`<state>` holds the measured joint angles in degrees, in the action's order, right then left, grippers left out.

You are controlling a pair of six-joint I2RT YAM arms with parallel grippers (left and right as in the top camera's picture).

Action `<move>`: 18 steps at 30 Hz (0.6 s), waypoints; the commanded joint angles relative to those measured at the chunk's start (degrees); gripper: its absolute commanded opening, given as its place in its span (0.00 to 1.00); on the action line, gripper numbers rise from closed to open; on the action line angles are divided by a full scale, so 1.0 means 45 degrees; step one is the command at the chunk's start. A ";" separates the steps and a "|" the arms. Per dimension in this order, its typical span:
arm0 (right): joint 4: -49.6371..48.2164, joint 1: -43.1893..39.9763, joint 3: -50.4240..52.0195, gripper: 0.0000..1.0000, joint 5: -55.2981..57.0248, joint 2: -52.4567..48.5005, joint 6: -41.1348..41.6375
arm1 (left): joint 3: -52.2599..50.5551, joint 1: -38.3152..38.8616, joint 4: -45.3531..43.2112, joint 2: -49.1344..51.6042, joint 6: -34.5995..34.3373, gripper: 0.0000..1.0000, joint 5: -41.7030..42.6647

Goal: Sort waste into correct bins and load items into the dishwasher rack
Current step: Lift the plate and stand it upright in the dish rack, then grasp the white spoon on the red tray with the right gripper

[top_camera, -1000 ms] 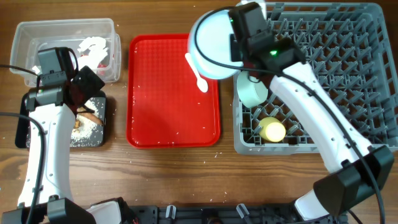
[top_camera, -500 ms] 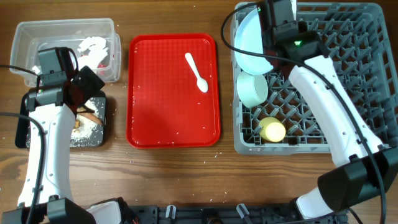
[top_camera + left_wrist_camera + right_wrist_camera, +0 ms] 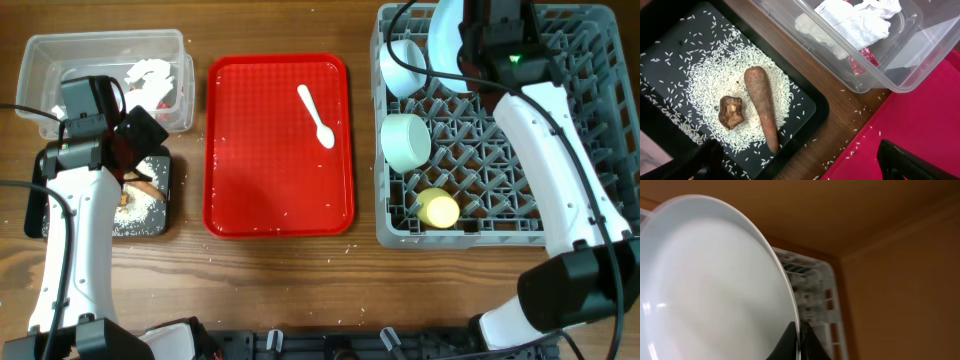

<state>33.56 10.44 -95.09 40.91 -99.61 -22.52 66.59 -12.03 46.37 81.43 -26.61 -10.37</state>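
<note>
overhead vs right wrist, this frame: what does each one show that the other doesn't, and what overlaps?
Overhead only: the white spoon lying on the red tray; the whitish bowl, pale green bowl and yellow cup in the rack; the clear tub and black tray at far left.
Right wrist only: a close look at the right hand shut on the rim of the plate.
Both: the plate, held near upright, and part of the grey rack.
</note>
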 commanded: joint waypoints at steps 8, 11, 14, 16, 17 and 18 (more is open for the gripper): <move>0.0141 -0.0277 -0.0175 0.21 -0.0495 -0.2501 -0.0112 | 0.0136 -0.0053 0.0000 -0.0097 0.0204 1.00 0.0112; 0.0267 -0.0277 -0.0180 0.99 -0.1452 -0.2501 0.1462 | 0.0136 -0.0053 0.0000 -0.0097 0.0204 1.00 0.0107; 0.0427 -0.0277 -0.0180 1.00 -0.2327 -0.2040 0.2701 | 0.0136 -0.0053 0.0000 -0.0097 0.0204 1.00 0.0107; 0.0709 -0.0291 -0.0185 1.00 -0.3881 -0.1166 0.2837 | 0.0136 -0.0053 0.0000 -0.0097 0.0204 1.00 0.0112; 0.0782 -0.0291 -0.0185 1.00 -0.4313 -0.0772 0.3075 | 0.0136 -0.0053 0.0000 -0.0097 0.0204 1.00 0.0112; 0.0923 -0.0291 -0.0185 1.00 -0.4969 -0.0219 0.3390 | 0.0136 -0.0053 0.0000 -0.0097 0.0204 1.00 0.0107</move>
<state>37.08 9.21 -95.07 28.88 -109.01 -12.78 66.59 -12.03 46.33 81.43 -26.59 -10.35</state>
